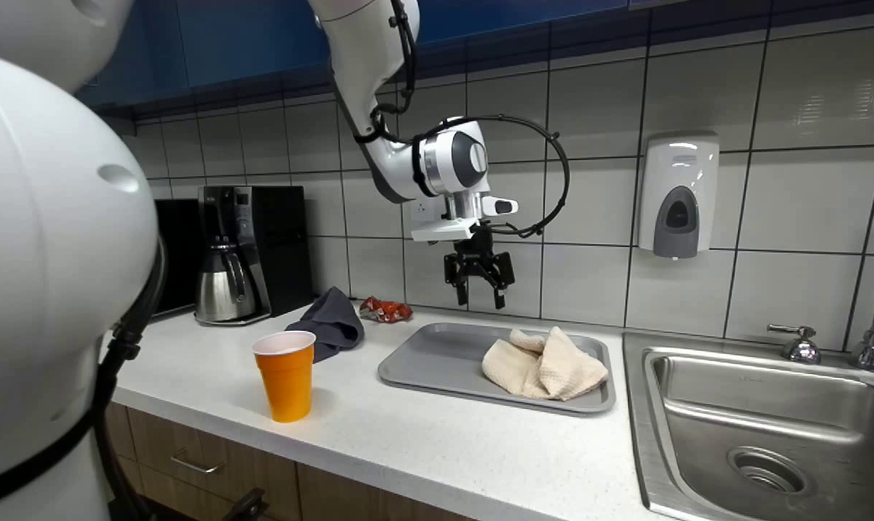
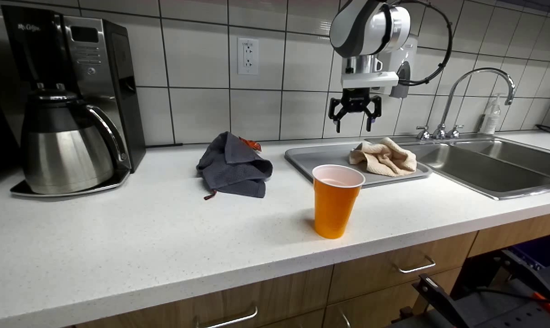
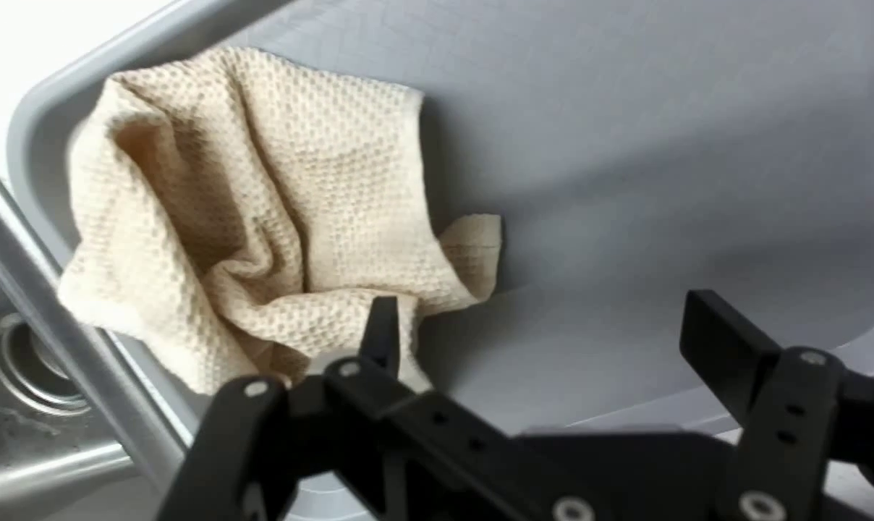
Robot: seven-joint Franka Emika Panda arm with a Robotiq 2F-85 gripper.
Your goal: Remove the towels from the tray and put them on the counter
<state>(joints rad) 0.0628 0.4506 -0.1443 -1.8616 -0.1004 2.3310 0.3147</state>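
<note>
A white robot arm (image 1: 368, 58) reaches over a kitchen worktop (image 2: 143, 246). Its black hand (image 1: 481, 301) points down, the two fingers (image 3: 726, 340) spread wide apart. The hand hangs above a grey tray (image 1: 437, 358); both exterior views show space between it and the cream towel (image 1: 542, 369). That towel, with a dimpled weave, lies bunched on the tray at the end next to the steel sink (image 1: 639, 449). A dark grey towel (image 2: 234, 166) lies crumpled on the worktop, between the tray and a black coffee maker (image 2: 115, 59).

In an exterior view, pale lettering near the top of the coffee maker reads "Mr. Coffee". The markings on its control panel (image 2: 84, 50) are too small to read, as is the print on the wall outlet (image 2: 247, 56). A pale oval mark on the white soap dispenser (image 1: 679, 174) is too faint to make out. A crinkled red wrapper (image 1: 386, 311) lies near the tiled wall (image 1: 582, 202), beside the dark grey towel. An orange cup (image 2: 336, 209), white inside, stands upright near the worktop's front edge.
</note>
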